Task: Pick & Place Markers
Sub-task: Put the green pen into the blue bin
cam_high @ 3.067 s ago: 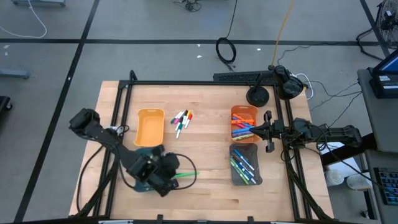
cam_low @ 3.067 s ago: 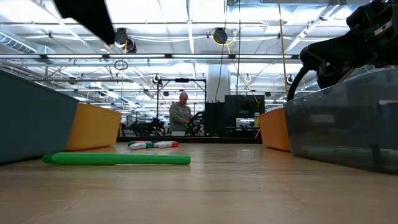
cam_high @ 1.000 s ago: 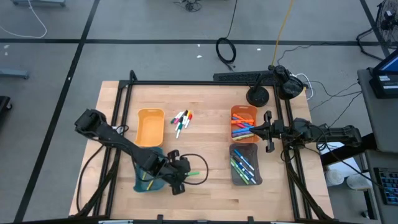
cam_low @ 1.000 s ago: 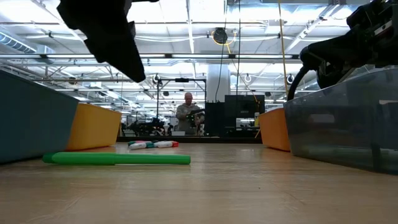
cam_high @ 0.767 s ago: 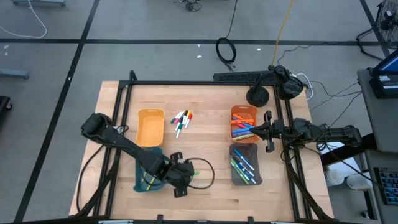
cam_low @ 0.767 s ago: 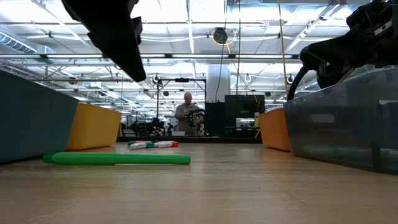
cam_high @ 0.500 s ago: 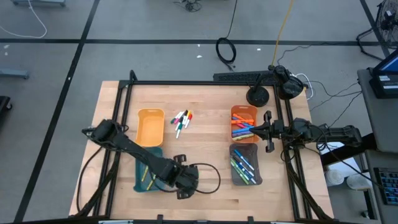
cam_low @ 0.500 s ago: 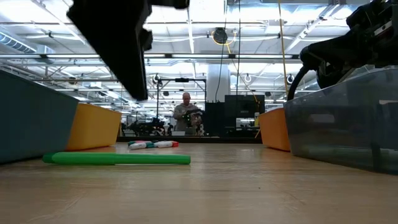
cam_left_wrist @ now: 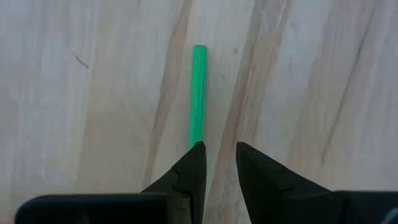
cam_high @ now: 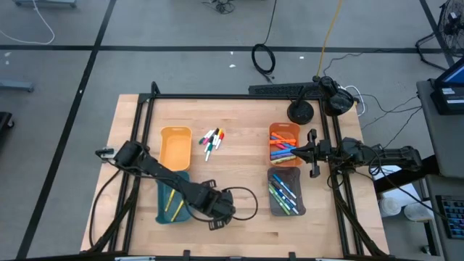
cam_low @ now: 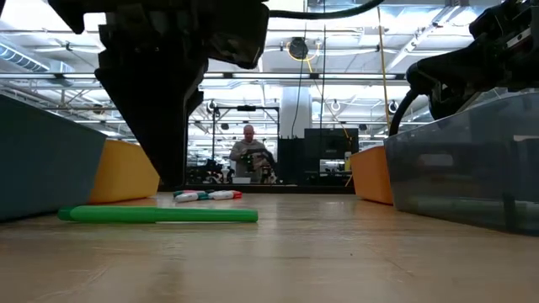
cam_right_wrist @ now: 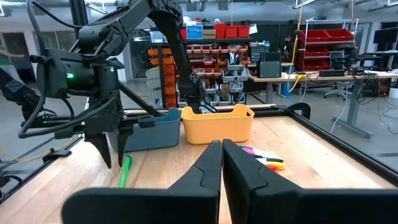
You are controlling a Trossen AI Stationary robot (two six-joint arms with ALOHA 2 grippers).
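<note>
high view: the left gripper (cam_high: 220, 211) hangs over the bare wood near the table's (cam_high: 239, 235) front edge, just right of the blue tray (cam_high: 172, 203), and its body hides the green marker under it. the blue tray holds two markers, their colours hard to make out. a loose cluster of markers (cam_high: 211, 143) lies between the yellow tray (cam_high: 175, 147) and the orange tray (cam_high: 283, 143), well apart from the arm. the right gripper (cam_high: 311, 154) waits beside the orange tray, above the grey tray (cam_high: 286, 191).

low view: the green marker (cam_low: 158, 215) lies flat on the wood, long axis running across the picture, open board all round it. the left gripper's dark bulk fills the upper left, cut off by the picture's edge, its tips not clear. a person (cam_low: 247, 154) shows far behind.

left wrist view: the green marker (cam_left_wrist: 198, 93) points straight away from the fingers (cam_left_wrist: 194, 167); its near end is hidden behind one tip. the jaws stand slightly apart, off to one side of the marker, gripping nothing.

right wrist view: the right gripper's (cam_right_wrist: 221, 152) jaws are pressed together, empty. across the table the left gripper (cam_right_wrist: 115, 149) stands over the green marker (cam_right_wrist: 124, 170), with the blue tray (cam_right_wrist: 151, 128) and yellow tray (cam_right_wrist: 217, 124) behind.
</note>
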